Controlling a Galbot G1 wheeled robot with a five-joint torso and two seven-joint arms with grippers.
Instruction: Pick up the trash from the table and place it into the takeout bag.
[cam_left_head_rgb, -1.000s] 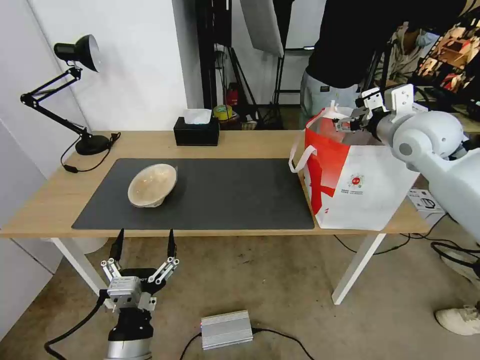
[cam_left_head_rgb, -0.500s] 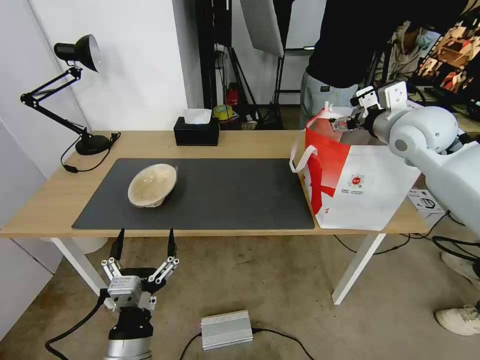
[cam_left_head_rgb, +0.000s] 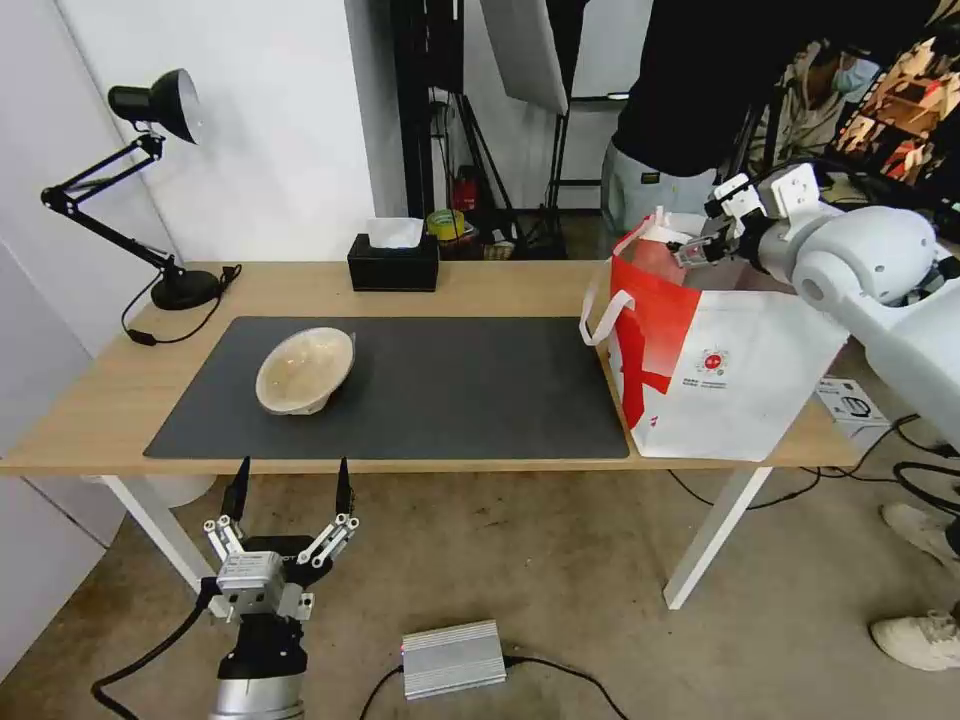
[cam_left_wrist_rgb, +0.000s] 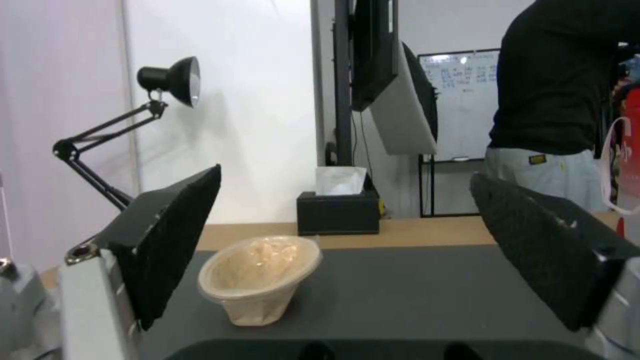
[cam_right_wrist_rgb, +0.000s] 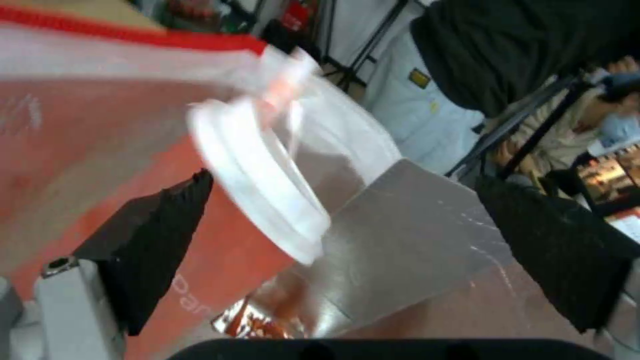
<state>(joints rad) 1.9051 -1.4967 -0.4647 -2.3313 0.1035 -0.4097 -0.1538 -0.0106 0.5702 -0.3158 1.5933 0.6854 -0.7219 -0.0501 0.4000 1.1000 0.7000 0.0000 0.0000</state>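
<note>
Right gripper (cam_left_head_rgb: 700, 243), fingers spread, above the takeout bag (cam_left_head_rgb: 720, 370) at the table's (cam_left_head_rgb: 500, 290) right end; drink cup (cam_right_wrist_rgb: 267, 175) lies tilted inside. Withdraw straight up, clear of the handles. Left gripper (cam_left_head_rgb: 288, 490) open, near the beige bowl (cam_left_head_rgb: 303, 370).

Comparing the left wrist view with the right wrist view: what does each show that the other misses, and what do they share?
Left wrist only: the open left gripper low in front of the table, the beige bowl tilted on the mat, the tissue box and the lamp.

Right wrist only: the open right gripper over the bag's foil lining, with the red cup lying tilted inside, its white lid on.

Both: the bag and the person in black behind the table.
</note>
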